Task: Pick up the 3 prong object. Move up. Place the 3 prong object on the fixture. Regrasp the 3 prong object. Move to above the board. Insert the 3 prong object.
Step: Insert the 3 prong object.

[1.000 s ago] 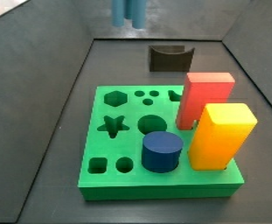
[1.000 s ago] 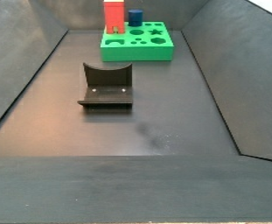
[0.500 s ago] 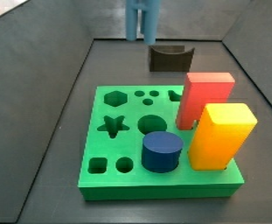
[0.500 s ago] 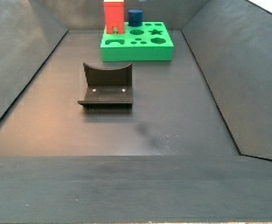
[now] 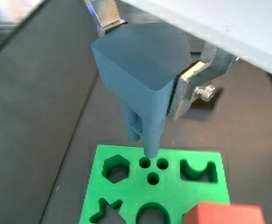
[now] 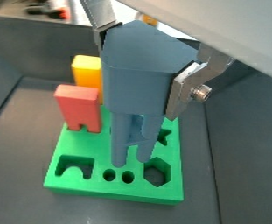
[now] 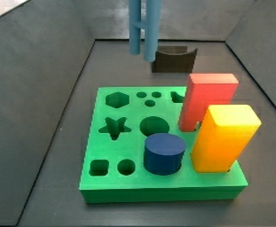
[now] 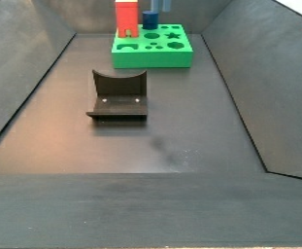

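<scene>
Overhead, gripper point(image 6: 149, 83) clamping one 3 prong object point(image 6: 138, 96), one board point(image 6: 86, 171) below

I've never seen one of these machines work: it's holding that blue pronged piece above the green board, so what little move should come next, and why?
Probably a short move down. The gripper holds the 3 prong object upright, prongs down, above the board. In both wrist views the prong tips hang well above the small round holes and have not entered them, so easing down slowly, with a slight sideways correction if needed, seems right.
</scene>
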